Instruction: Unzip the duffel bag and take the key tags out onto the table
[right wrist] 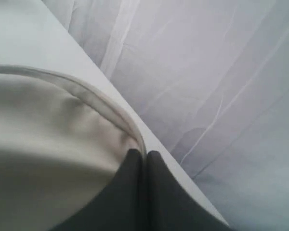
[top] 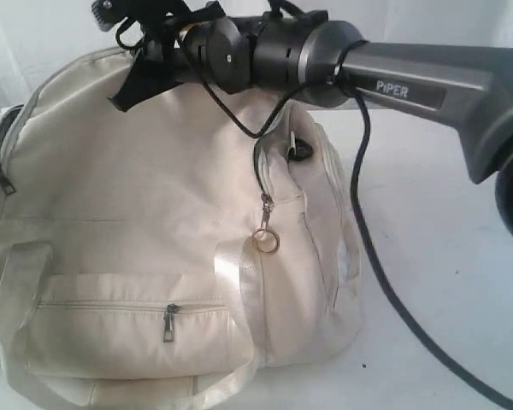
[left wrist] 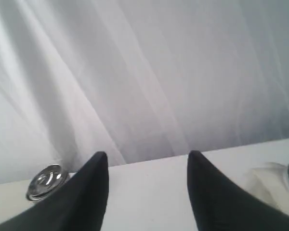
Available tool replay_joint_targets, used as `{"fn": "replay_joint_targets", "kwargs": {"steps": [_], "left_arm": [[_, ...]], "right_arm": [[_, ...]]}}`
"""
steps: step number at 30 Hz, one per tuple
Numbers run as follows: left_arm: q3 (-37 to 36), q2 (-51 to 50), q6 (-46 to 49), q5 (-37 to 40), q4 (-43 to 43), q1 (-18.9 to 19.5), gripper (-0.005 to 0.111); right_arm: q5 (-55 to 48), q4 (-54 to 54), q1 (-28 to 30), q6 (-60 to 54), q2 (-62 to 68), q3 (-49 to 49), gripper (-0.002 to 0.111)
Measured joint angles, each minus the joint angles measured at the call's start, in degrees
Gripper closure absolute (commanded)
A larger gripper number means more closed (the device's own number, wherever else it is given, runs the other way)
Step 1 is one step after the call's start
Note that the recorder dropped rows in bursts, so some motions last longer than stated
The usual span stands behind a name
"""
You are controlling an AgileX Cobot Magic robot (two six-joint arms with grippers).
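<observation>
**Clerk:** Item one?

**Keeper:** Duffel bag point(top: 154, 188), cream fabric, lying on the table point(top: 436, 256). It fills the left and centre of the exterior view and is cut off at the left and bottom edges. A ringed zip pull point(top: 265, 237) hangs at centre, and the pocket pull point(top: 169, 320) sits lower left. I cannot tell whether the top zip is parted.

**Clerk:** Right gripper point(right wrist: 143, 155)?

**Keeper:** The fingers are pressed together, with the tips against the bag's piped seam point(right wrist: 101, 96). I cannot tell whether any fabric is pinched between them. In the exterior view it sits upper left, at the top of the bag. The right arm point(top: 427, 94) crosses in from the right edge, with a black cable point(top: 368, 248) trailing down to the lower right.

**Clerk:** Left gripper point(left wrist: 147, 155)?

**Keeper:** The fingers stand apart with nothing between them, over bare table. It is outside the exterior frame.

**Clerk:** Anything else?

**Keeper:** A shiny round metal object point(left wrist: 47, 180), lower left of the left wrist view. It is partly behind one finger and too blurred to name.

**Clerk:** Key tags?

**Keeper:** Not visible in any view.
</observation>
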State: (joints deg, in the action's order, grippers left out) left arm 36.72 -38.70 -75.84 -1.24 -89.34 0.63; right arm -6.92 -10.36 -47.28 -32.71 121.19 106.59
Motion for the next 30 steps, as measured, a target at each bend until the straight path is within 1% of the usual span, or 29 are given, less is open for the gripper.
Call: {"fn": "replay_joint_targets", "kwargs": {"steps": [1,3,5,6,9,12,15,19,24,29,30], "left_arm": [[0.10,2.84,-1.01,3.37,1.00,0.00,0.053],[0.20,6.06,-1.68,5.98,3.58,0.00,0.053],[0.20,8.36,-1.82,6.87,6.70,0.00,0.053],[0.20,9.83,-1.82,7.00,8.86,0.00,0.053],[-0.93,12.64,-1.70,8.39,10.30,0.00,0.053],[-4.86,16.49,-1.02,14.09,13.93,0.00,0.053],[-6.62,18.87,2.57,16.63,19.36,0.00,0.053],[-8.22,21.10,9.91,17.37,27.00,0.00,0.053],[-9.15,22.77,16.38,18.05,35.00,0.00,0.053],[-9.28,23.04,20.56,18.38,41.09,0.00,0.053],[-9.28,23.04,20.90,18.38,42.19,0.00,0.055]], "right_arm": [[-2.81,0.00,0.00,0.00,-1.71,0.00,0.108],[-7.09,0.00,-0.10,0.00,-3.79,0.00,0.108],[-10.98,0.00,-1.02,-0.17,-5.50,0.00,0.108],[-13.22,0.00,-2.16,-1.25,-6.42,0.00,0.108],[-17.41,0.00,-5.52,-3.94,-8.45,0.00,0.108],[-25.39,0.00,-9.71,-5.26,-10.96,0.00,0.108],[-31.60,0.00,-11.89,-5.38,-12.41,0.00,0.108],[-40.12,0.00,-14.16,-5.38,-13.79,0.00,0.108],[-54.36,0.00,-17.69,-5.38,-14.54,0.00,0.108],[-60.78,-0.14,-20.94,-3.80,-14.54,0.00,0.108],[-61.34,-0.42,-21.44,-2.87,-14.54,0.00,0.108]]}}
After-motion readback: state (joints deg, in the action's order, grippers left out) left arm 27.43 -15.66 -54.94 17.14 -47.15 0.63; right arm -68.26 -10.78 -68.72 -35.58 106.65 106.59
